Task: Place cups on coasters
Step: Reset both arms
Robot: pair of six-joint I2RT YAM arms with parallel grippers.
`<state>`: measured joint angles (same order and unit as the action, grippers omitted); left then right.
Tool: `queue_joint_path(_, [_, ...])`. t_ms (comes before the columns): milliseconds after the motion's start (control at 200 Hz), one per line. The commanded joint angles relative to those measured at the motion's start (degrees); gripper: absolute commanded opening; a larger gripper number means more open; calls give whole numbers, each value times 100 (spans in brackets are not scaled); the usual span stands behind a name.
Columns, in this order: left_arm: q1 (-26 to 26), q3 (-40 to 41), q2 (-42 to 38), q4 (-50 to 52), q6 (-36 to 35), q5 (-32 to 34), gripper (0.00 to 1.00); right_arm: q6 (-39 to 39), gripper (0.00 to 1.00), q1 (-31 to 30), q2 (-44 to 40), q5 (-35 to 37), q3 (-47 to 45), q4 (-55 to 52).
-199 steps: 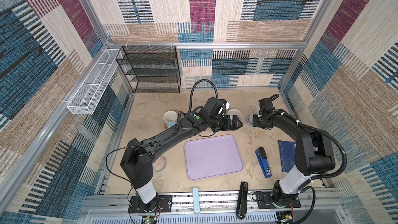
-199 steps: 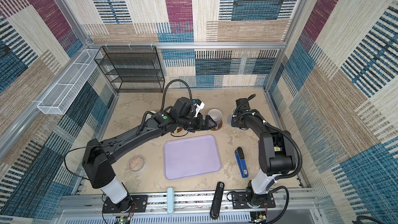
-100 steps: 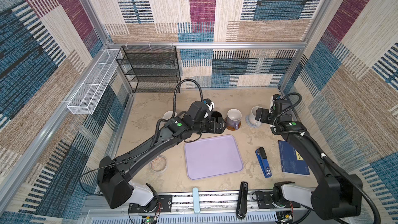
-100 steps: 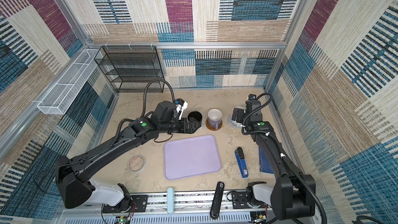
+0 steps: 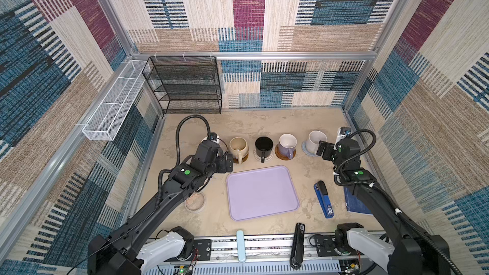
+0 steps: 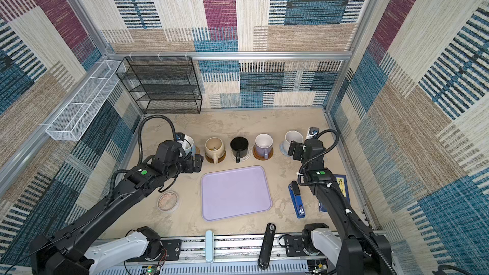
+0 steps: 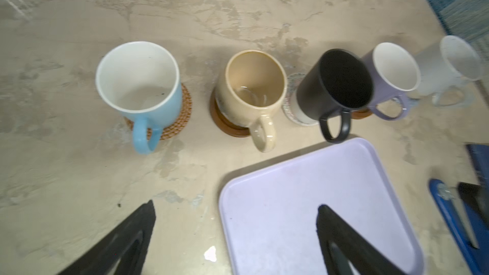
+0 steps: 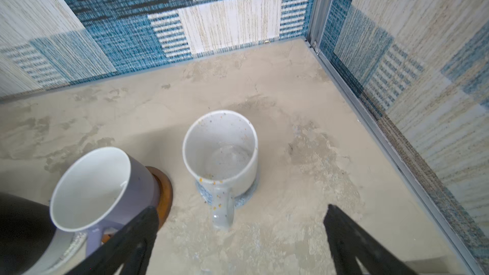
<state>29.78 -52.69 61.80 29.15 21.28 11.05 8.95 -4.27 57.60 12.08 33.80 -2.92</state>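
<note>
Both arms had drawn back from the row of mugs. Left fingers [image 7: 127, 242] stood wide apart and empty above the table [image 7: 79, 181]; right fingers [image 8: 132, 242] likewise, just short of the speckled white mug [image 8: 222, 152] on its blue-grey crocheted coaster [image 8: 246, 197]. Beyond, the lavender mug [image 8: 105, 194] sat on a wooden coaster [image 8: 164, 189], the black mug [image 7: 336, 83] on a whitish crocheted coaster [image 7: 291, 96], the beige mug [image 7: 254, 88] on a brown wooden coaster [image 7: 226, 126], the light blue mug [image 7: 137, 80] on a woven rattan coaster [image 7: 182, 112]. Handles faced the arms, likely as they were gripped. Placing looked finished.
</note>
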Motion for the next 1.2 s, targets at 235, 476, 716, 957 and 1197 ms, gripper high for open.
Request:
queue_joint_path(235, [-228, 910, -424, -1257, -1134, 1133, 98, -370, 100, -3, -1340, 95, -1471, 2223])
queue_joint_path(476, [-452, 1885, -560, -2930, -1865, 1454, 99, -245, 99, -3, -735, -6, -1965, 3393])
queue_joint_path(716, [-941, 2493, -523, -3784, -2295, 1102, 97, -436, 99, -3, 54, 17, -2204, 4415])
queue_joint_path(957, [-1827, 3193, -59, -5277, -2396, 282, 96, -768, 99, 1, 826, -18, -2188, 5264])
queue_joint_path(1197, [-2252, 3410, 692, -6319, -2548, -302, 95, -960, 100, 5, 1474, -109, -2096, 5889])
